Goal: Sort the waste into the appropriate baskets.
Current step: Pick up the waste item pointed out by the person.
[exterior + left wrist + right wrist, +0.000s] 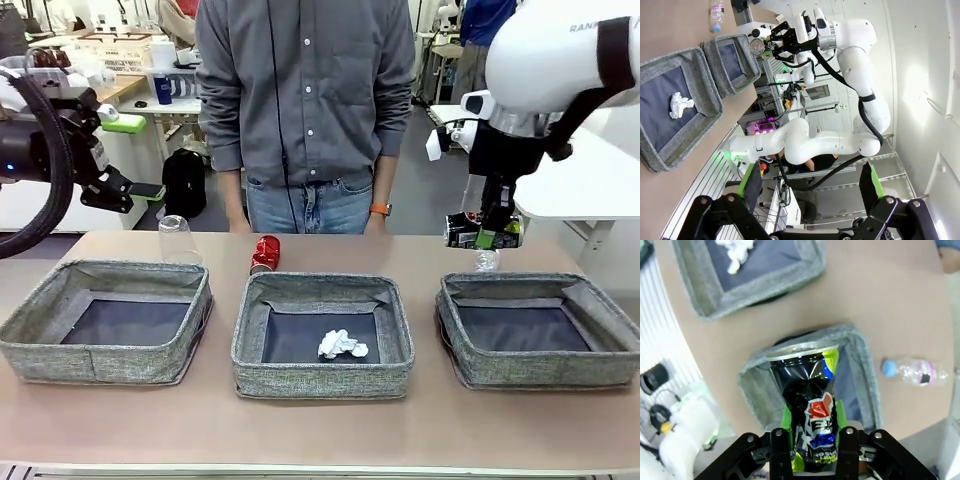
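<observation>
My right gripper point(489, 236) is shut on the crushed dark printed can point(809, 400), holding it in the air above the back edge of the right basket point(540, 335). That can point(470, 232) hangs over the clear plastic bottle point(487, 260), which lies on the table behind this basket; the bottle point(914, 371) has a blue cap. The crumpled white paper ball point(341, 345) lies in the middle basket point(322, 335). Behind it lies the red drink can point(265, 253). The clear plastic cup point(175, 238) stands upside down behind the left basket point(105, 320). My left gripper point(810, 187) is open, raised at the far left.
A person stands at the far side of the table, between the red can and the right basket, arms down. The wooden tabletop point(320, 430) runs bare in front of the baskets. A white table stands at the back right.
</observation>
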Tool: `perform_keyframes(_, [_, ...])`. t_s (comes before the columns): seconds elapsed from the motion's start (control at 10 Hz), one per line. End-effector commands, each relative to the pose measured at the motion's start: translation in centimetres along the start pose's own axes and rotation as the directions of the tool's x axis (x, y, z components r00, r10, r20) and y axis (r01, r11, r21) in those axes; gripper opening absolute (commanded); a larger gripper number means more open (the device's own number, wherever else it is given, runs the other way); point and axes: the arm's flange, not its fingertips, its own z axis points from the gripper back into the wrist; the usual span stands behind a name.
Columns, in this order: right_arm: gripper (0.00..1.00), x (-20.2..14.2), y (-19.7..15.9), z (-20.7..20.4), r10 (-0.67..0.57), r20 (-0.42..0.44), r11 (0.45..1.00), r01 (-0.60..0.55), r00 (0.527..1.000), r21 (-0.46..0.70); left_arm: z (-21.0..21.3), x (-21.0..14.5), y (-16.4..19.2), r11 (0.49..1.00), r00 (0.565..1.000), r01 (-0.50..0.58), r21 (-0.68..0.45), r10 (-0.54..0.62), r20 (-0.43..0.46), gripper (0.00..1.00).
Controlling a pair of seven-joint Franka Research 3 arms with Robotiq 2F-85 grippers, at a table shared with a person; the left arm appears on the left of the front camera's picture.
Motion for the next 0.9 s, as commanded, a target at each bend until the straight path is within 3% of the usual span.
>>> perform_keyframes(0.0, [0.36, 3.5, 2.7, 3.8, -0.125, -0.028, 0.992, 0.126, 0.992, 0.027, -0.2, 0.0, -0.4, 1.000, 1.000, -0.010, -0.013, 0.011, 0.015, 1.00])
perform_keyframes(0.1, [0.36, 6.0, 5.8, 6.8, -0.212, -0.066, 0.977, 0.212, 0.975, -0.007, -0.2, 0.0, -0.4, 1.000, 1.000, -0.010, -0.013, 0.011, 0.015, 1.00])
perform_keyframes(0.3, [0.36, 10.2, 11.8, 11.2, -0.366, -0.017, 0.930, 0.367, 0.930, 0.016, -0.2, 0.0, -0.4, 1.000, 1.000, -0.010, -0.013, 0.011, 0.015, 1.00])
perform_keyframes(0.4, [0.36, 12.1, 14.3, 12.4, -0.464, 0.011, 0.885, 0.463, 0.886, 0.046, -0.2, 0.0, -0.4, 1.000, 1.000, -0.010, -0.013, 0.011, 0.015, 1.00])
perform_keyframes(0.6, [0.36, 15.9, 18.1, 13.6, -0.687, 0.052, 0.727, 0.685, 0.725, 0.051, -0.2, 0.0, -0.4, 1.000, 1.000, -0.010, -0.013, 0.011, 0.015, 1.00])
perform_keyframes(0.8, [0.36, 18.8, 20.7, 15.2, -0.854, 0.062, 0.520, 0.853, 0.517, 0.048, -0.2, 0.0, -0.4, 1.000, 1.000, -0.010, -0.013, 0.011, 0.015, 1.00])
